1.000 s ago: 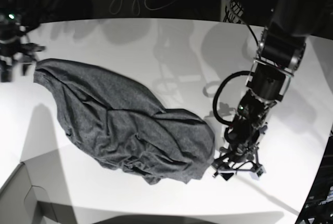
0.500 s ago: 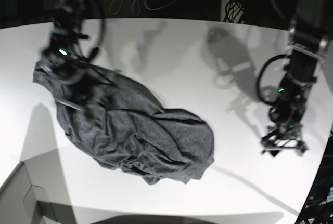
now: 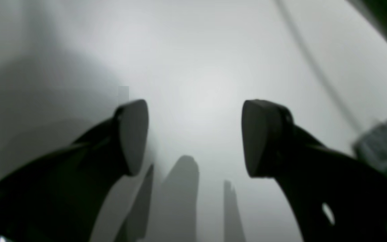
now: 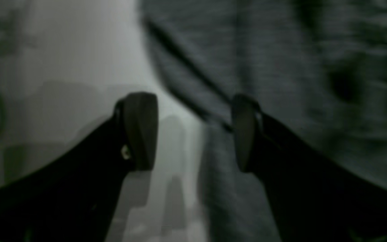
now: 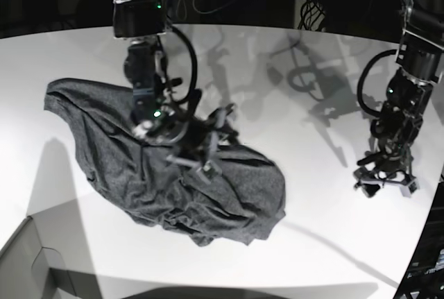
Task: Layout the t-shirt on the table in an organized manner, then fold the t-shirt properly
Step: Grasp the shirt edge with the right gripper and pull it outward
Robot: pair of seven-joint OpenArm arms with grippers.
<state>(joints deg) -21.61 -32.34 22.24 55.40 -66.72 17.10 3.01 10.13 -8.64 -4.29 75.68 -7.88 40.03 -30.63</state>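
Lying in a rumpled heap on the white table [image 5: 291,56], the t-shirt [image 5: 173,167] is a dark charcoal knit, bunched into a long mound that runs from the far left toward the near middle of the base view. Deep creases cross it, and neither sleeves nor collar can be told apart. It looks soft, light and limp; it would likely sag and drape from any pinch point and drag across the smooth surface rather than slide as one piece. A single layer at an outer edge, such as the thin end at the far left or the hem-like rim at the near right, seems a better place to take hold than the thick middle, where several layers could come up together.

Over the middle of the heap hovers the right claw [image 5: 208,150], its two dark fingers spread apart and nothing between them. Its wrist view is blurred, but one pad [image 4: 141,131] appears over bare table and the other over a fold of grey cloth, so it may be straddling an edge; contact cannot be confirmed.

Well apart, near the table's right side in the base view, the left claw [image 5: 386,182] hangs low over bare white surface, also spread wide and empty. Its wrist view shows only a blurred grey scrap at the right edge.

At the near left corner sits a grey box corner [image 5: 28,261].
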